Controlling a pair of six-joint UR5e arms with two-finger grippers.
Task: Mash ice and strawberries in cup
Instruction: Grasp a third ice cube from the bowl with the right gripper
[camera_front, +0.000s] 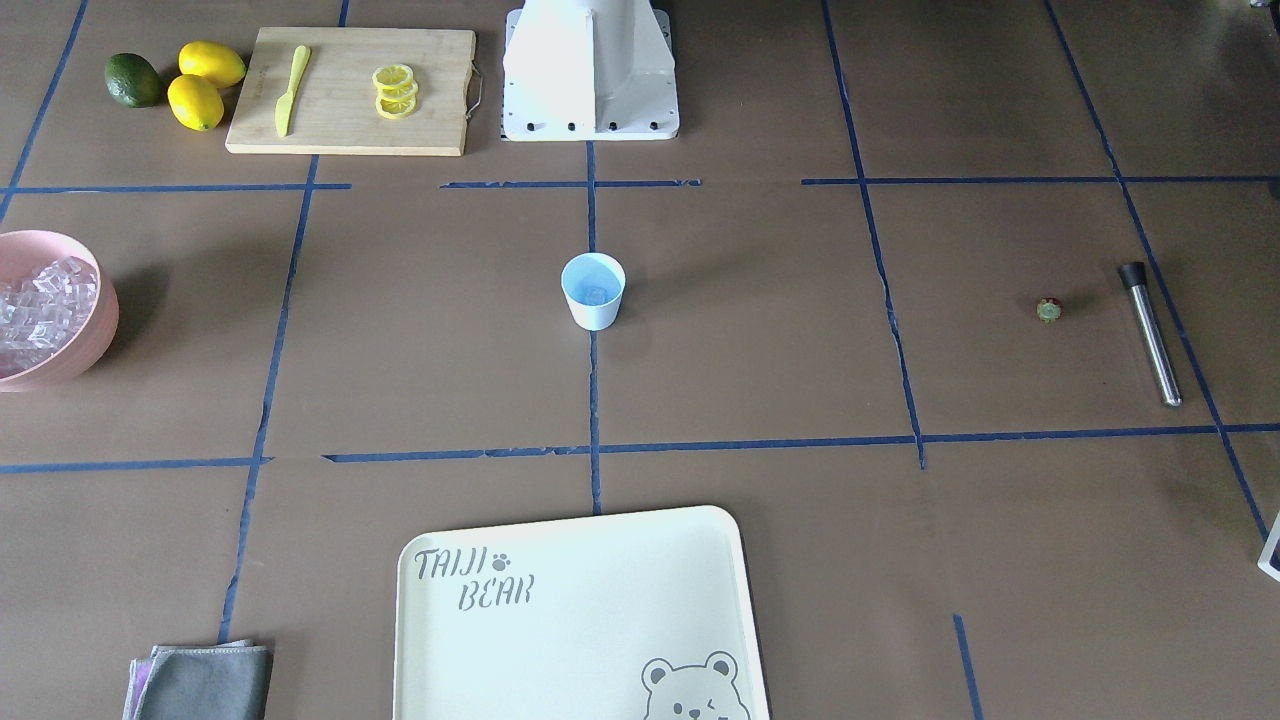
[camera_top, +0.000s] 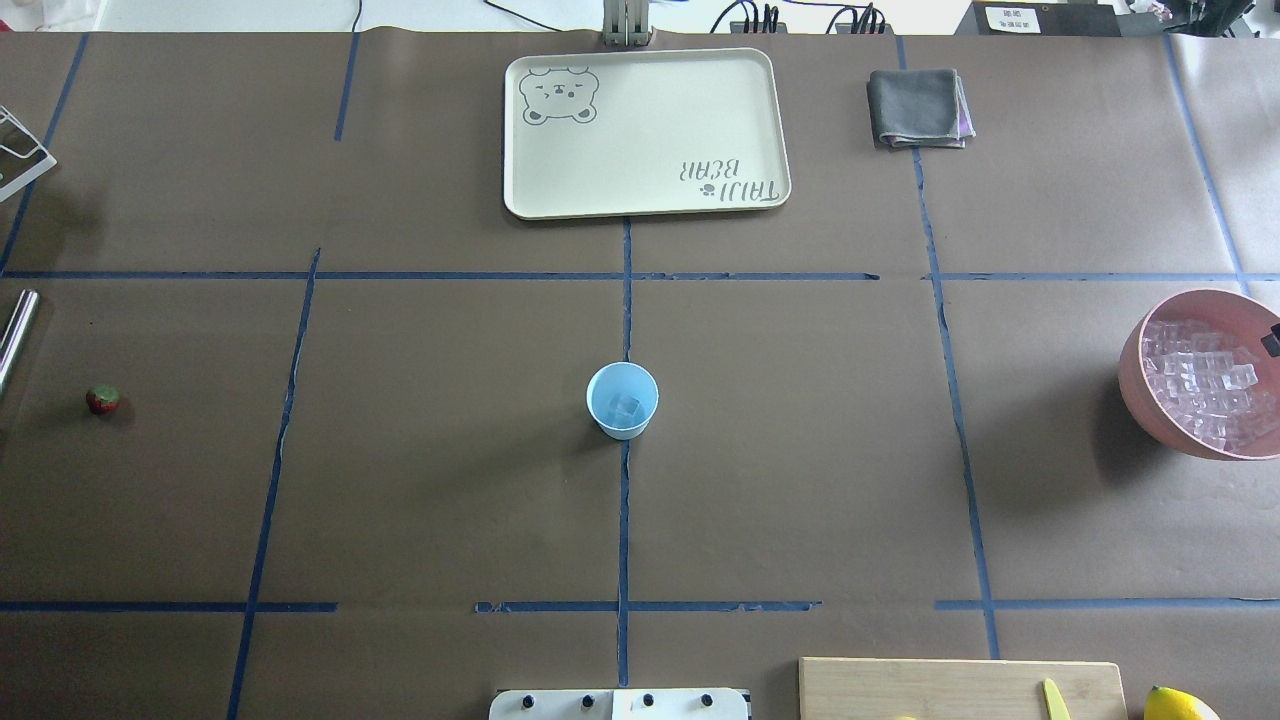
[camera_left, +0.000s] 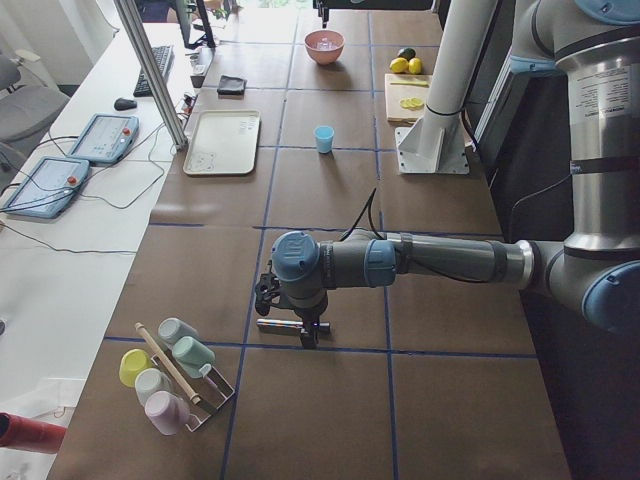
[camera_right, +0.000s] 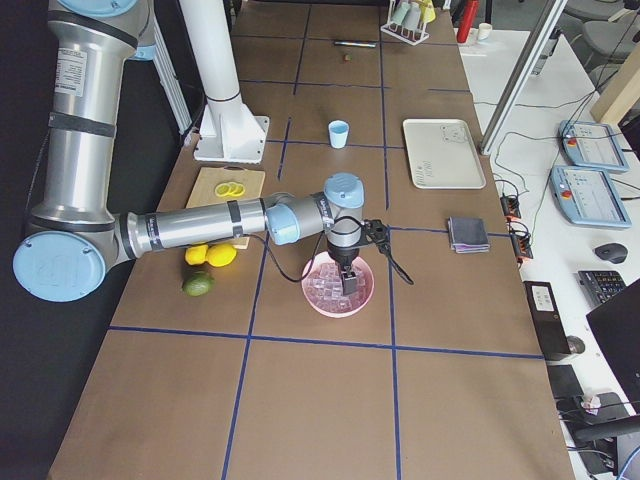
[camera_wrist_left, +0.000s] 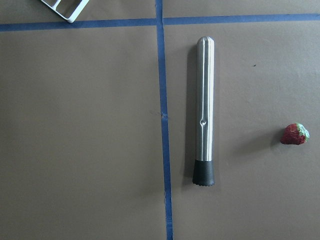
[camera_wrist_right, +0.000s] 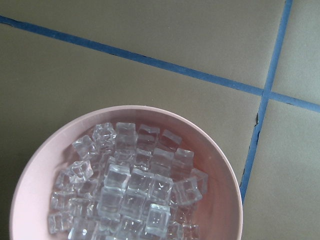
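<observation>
Overhead exterior view is showing the cup (camera_top: 603, 385) holding an ice cube (camera_top: 627, 405), strawberry (camera_top: 102, 400) lying well apart; jaws' state cannot be told.

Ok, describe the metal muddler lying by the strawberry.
The muddler is a slim, straight rod of shiny metal with a rounded tip and a short black cap at the other end. It lies flat on the brown table, parallel to a blue tape line without touching it; the strawberry sits apart on its other side.
</observation>
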